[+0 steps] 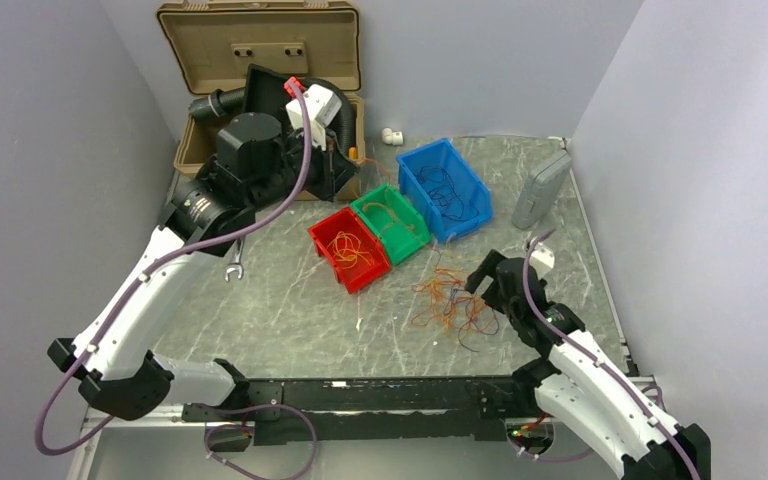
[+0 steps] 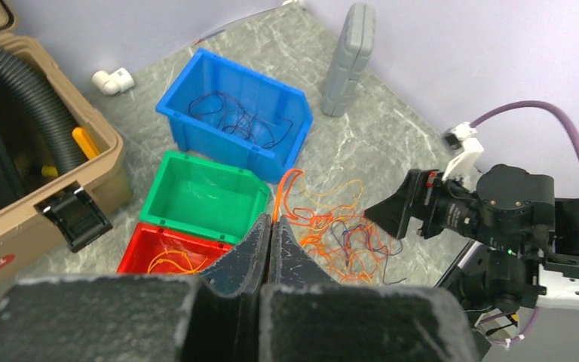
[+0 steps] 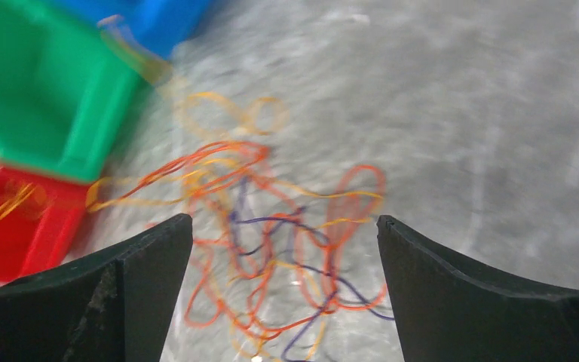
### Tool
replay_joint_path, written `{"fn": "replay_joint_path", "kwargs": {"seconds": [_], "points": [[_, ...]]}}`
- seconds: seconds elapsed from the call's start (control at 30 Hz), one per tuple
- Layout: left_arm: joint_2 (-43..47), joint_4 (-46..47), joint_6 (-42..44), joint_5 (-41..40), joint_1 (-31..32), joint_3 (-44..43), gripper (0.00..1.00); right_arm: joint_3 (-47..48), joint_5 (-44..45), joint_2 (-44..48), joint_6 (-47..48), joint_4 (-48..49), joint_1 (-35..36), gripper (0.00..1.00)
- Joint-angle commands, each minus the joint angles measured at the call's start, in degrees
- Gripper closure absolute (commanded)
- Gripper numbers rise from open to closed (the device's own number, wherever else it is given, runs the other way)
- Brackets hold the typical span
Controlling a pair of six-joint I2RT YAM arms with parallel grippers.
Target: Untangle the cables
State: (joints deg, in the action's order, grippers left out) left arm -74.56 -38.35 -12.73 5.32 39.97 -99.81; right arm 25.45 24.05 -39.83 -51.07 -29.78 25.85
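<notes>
1. Right now the right gripper (image 3: 283, 220) hangs with its jaws spread wide and nothing between them. It is directly over the loose heap that lies off the near-right corner of the green bin (image 2: 211, 167).
2. The left gripper (image 2: 271, 220) is pressed fully closed, raised up on the green bin's far-left side. A bright orange strand rises right at its tips, but I cannot tell whether it is pinched there or only passes behind.
3. The cables (image 1: 452, 305) that are left form a knot of orange, red and purple loops crossing over one another. They lie on the table (image 1: 290, 310), near the green bin and to its right but not touching it.
4. Some sorting looks done:
   - The red bin (image 1: 330, 237), against the green bin's left side, holds orange strands.
   - The blue bin (image 2: 196, 68), against its far-right side, holds dark ones.
   - The green bin itself shows a few strands at most.
5. Judging from this, the task is partway along. The heap beside the green bin has yet to be pulled apart, strand by strand.
</notes>
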Motion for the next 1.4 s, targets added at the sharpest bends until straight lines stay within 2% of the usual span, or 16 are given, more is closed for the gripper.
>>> {"fn": "replay_joint_path", "kwargs": {"seconds": [0.0, 0.17, 0.23, 0.4, 0.6, 0.67, 0.77, 0.93, 1.03, 1.17, 1.27, 1.37], "points": [[1.7, 2.5, 0.9, 4.1, -0.1, -3.8, 1.00, 0.1, -19.2, 2.5, 17.8, 16.2, 0.0, 0.05], [3.2, 4.7, -1.2, 8.2, 0.0, -0.8, 1.00, 1.0, -30.7, -3.7, 25.4, 23.3, 0.0, 0.06], [3.9, 5.6, -1.8, 8.5, 0.0, 0.3, 1.00, 1.5, -31.5, -7.3, 25.6, 25.4, 0.0, 0.07], [5.1, 4.9, -2.2, 7.6, 0.0, -0.7, 1.00, 3.9, -22.5, -15.7, 20.8, 25.3, -0.1, 0.09], [9.4, 1.4, -0.8, -5.0, -0.1, -3.3, 1.00, 6.1, -3.6, -23.7, 6.3, 13.5, -1.2, 0.14], [11.8, 1.2, -0.1, -10.6, -0.1, -2.9, 1.00, 4.9, 0.4, -22.7, -0.1, 9.5, -3.0, 0.15], [14.8, 2.1, 0.4, -14.8, -0.1, -1.1, 1.00, 1.9, 3.8, -17.9, -9.8, 4.4, -6.4, 0.20], [17.9, 6.2, -2.2, -13.7, -0.2, 4.8, 1.00, -1.5, 6.5, -6.0, -17.9, -0.4, -8.1, 0.21], [17.8, 7.1, -3.1, -11.2, -0.2, 6.3, 1.00, -1.7, 6.0, -0.4, -12.3, 1.5, -8.3, 0.21], [16.5, 8.3, -4.6, -4.7, -0.2, 6.7, 1.00, 2.2, 6.2, 1.9, -5.9, -0.8, -8.3, 0.17], [15.9, 9.8, -4.9, -0.7, -0.2, 7.4, 1.00, 4.6, 1.1, 4.0, 5.6, 2.6, -8.3, 0.12], [15.4, 10.7, -5.0, 2.4, -0.2, 7.7, 1.00, 5.1, -4.4, 7.2, 12.4, 5.5, -8.3, 0.10]]}}
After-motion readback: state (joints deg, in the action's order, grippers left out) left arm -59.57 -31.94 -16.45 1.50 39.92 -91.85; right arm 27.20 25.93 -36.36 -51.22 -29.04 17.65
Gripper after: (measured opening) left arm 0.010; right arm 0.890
